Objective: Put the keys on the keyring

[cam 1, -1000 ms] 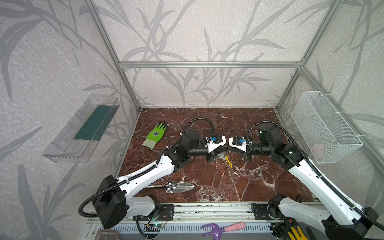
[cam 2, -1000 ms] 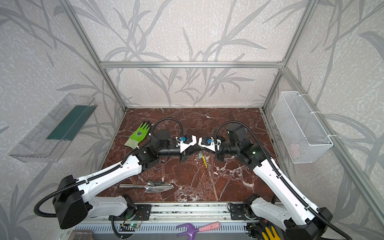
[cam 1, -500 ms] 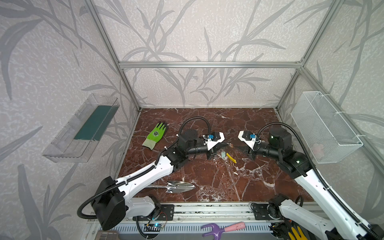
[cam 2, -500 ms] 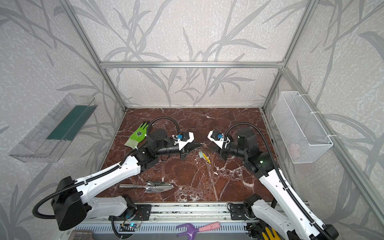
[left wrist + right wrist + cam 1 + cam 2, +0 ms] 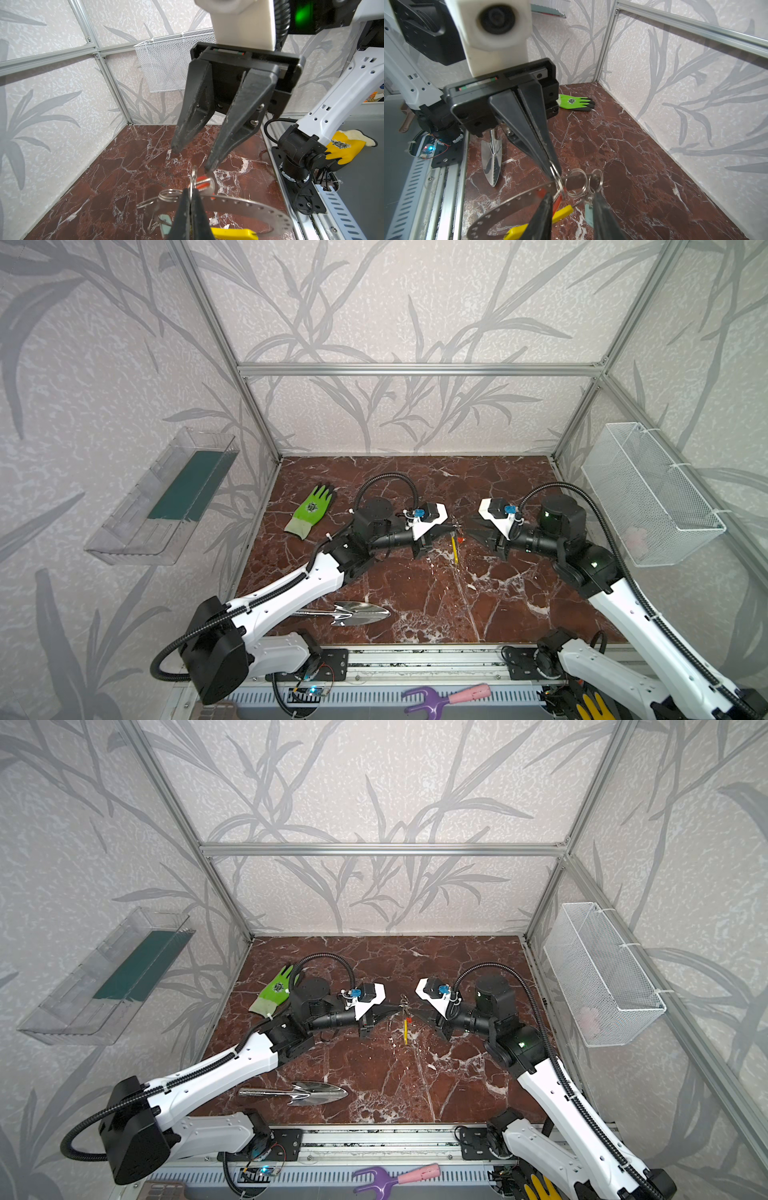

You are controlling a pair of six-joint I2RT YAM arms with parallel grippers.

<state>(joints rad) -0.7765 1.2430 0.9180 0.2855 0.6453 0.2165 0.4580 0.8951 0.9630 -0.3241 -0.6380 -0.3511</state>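
The keyring (image 5: pixel 517 199), a thin grey hoop with holes and a yellow segment (image 5: pixel 455 549), hangs in mid-air over the middle of the floor. Several small split rings (image 5: pixel 576 182) sit on its band. The red-tagged key (image 5: pixel 202 182) and the mint-tagged key (image 5: pixel 589 214) hang from them. My left gripper (image 5: pixel 451 526) (image 5: pixel 190 193) is shut on the red key's split ring, and the hoop hangs below its tips. My right gripper (image 5: pixel 469 531) (image 5: pixel 571 199) faces it a little apart, open, one finger on each side of the hanging tags and holding nothing.
A green glove (image 5: pixel 311 510) lies at the back left and a shiny trowel (image 5: pixel 357 612) at the front left. A wire basket (image 5: pixel 648 493) hangs on the right wall, a clear shelf (image 5: pixel 166 497) on the left wall. A purple-and-pink hand fork (image 5: pixel 444 697) lies on the front rail.
The right gripper drew back to the right from the left gripper's tips, then stayed a little way off with its jaws apart. The left gripper kept its hold.
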